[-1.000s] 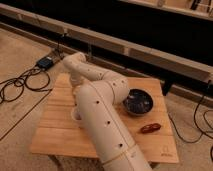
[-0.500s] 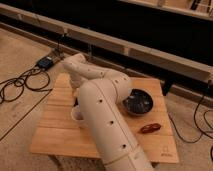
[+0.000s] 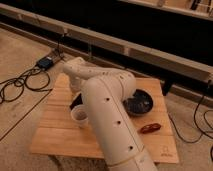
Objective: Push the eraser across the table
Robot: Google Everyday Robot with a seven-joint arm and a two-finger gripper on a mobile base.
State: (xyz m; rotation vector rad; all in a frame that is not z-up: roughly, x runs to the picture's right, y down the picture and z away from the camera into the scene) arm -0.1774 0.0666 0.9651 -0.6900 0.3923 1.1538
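Observation:
The table [image 3: 60, 135] has a light wooden plank top. My white arm rises from the bottom edge, bends over the table's middle and reaches down at the left. The gripper [image 3: 75, 96] is low over the left part of the table, just behind a paper cup [image 3: 80, 116]. A small dark shape [image 3: 75, 103] lies at the gripper's tip beside the cup. It may be the black eraser, but the arm covers most of it and I cannot tell it from the gripper.
A dark bowl [image 3: 140, 102] stands right of the arm. A reddish-brown object [image 3: 150, 128] lies near the right front. Cables [image 3: 20, 85] and a power adapter [image 3: 45, 62] lie on the floor at left. A long bench and dark wall run behind.
The upper arm has swung slightly to the right and nearer the camera. The wrist and gripper stay by the cup. The bowl and the reddish object have not moved.

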